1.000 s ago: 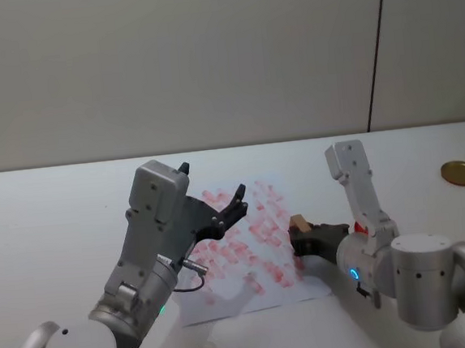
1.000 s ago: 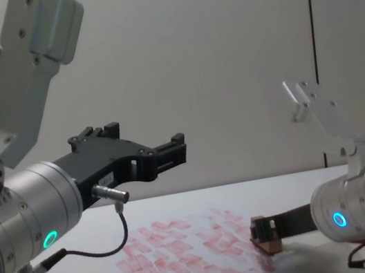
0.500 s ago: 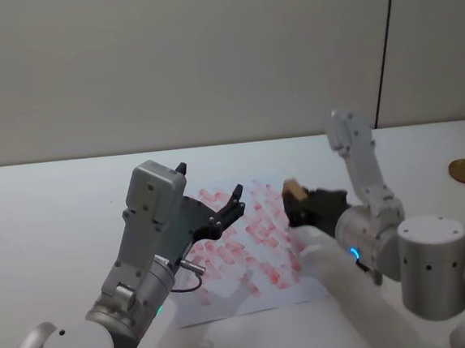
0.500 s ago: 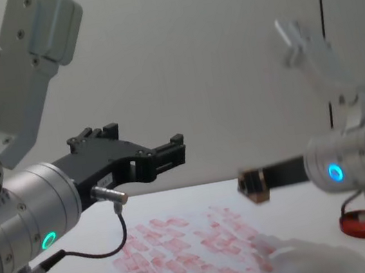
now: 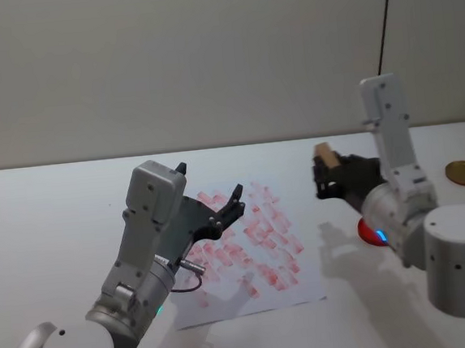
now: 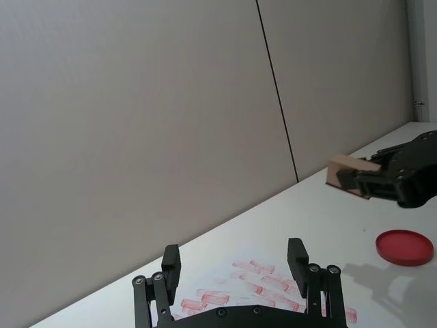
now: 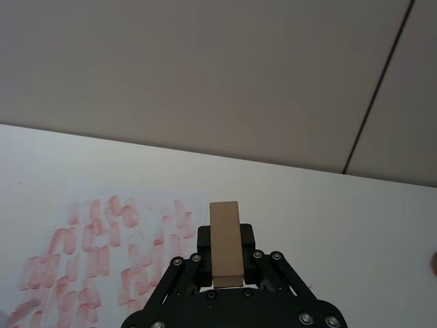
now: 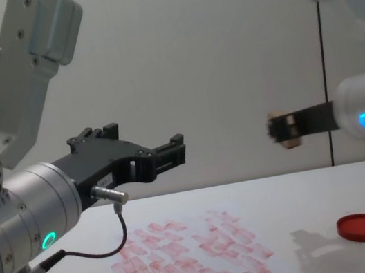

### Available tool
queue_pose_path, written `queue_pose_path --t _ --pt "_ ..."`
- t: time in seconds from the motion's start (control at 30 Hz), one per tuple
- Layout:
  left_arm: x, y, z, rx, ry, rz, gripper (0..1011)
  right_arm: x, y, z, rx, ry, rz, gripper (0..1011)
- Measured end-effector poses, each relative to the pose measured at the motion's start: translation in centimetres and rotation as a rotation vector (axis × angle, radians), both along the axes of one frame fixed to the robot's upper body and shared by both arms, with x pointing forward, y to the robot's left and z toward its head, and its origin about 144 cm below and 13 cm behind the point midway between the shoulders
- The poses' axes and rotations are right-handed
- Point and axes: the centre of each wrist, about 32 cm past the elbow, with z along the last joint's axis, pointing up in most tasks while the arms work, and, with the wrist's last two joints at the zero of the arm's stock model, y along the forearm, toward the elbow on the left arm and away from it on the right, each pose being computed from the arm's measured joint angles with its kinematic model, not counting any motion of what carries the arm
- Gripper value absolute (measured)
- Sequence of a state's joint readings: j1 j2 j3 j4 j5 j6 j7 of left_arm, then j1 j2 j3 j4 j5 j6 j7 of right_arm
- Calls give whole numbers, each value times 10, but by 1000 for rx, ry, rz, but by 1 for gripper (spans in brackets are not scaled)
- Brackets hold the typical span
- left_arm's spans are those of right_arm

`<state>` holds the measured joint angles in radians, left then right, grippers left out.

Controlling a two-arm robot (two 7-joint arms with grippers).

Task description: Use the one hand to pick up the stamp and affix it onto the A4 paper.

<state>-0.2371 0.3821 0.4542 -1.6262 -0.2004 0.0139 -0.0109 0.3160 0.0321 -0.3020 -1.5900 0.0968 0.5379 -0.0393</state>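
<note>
White table (image 5: pixel 73 212) and a plain grey wall (image 5: pixel 165 58) make up the room. At the middle of things, the small light tan wooden stamp block (image 5: pixel 323 151) is gripped tight between the fingers of the black right gripper (image 5: pixel 324 174), the one on the silver wrist with the blue ring. The stamp is held up in the air, well above the table. Its long side is seen running straight out along the fingers in the right wrist view (image 7: pixel 225 239).

The white A4 paper with many red stamp marks (image 5: pixel 246 238) is lying flat on the table, lower than the stamp and off to the robot's left of it. The paper must be reached by going left and down. The flat red round ink pad (image 8: pixel 364 226) is seen on the table near the right arm, below the stamp and a little to its right.

The black left gripper (image 5: pixel 215 212), on the arm with the green ring, is held open above the paper and nothing is carried in it. It is nearer the paper, but the stamp is with the right one.
</note>
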Motion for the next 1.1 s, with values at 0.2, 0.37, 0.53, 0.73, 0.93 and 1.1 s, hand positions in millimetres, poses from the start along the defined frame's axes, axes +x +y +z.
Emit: queue_pose_path --t 0.2,0.37,0.53,0.73,0.93,1.1 --pt "0 0 0 0 0 0 993 -7 -13 -1 -27 -1 -72 220" --pt "0 0 0 0 0 0 993 -13 -25 -8 -42 14 -124 220" --pt "0 0 0 0 0 0 993 -16 -35 -16 -40 32 -152 220" --pt "0 0 0 0 0 0 993 -17 -47 -31 -22 65 -172 220" --pt "0 0 0 0 0 0 993 -13 -55 -45 1 97 -167 220" --pt "0 0 0 0 0 0 993 -5 -60 -56 29 124 -148 220"
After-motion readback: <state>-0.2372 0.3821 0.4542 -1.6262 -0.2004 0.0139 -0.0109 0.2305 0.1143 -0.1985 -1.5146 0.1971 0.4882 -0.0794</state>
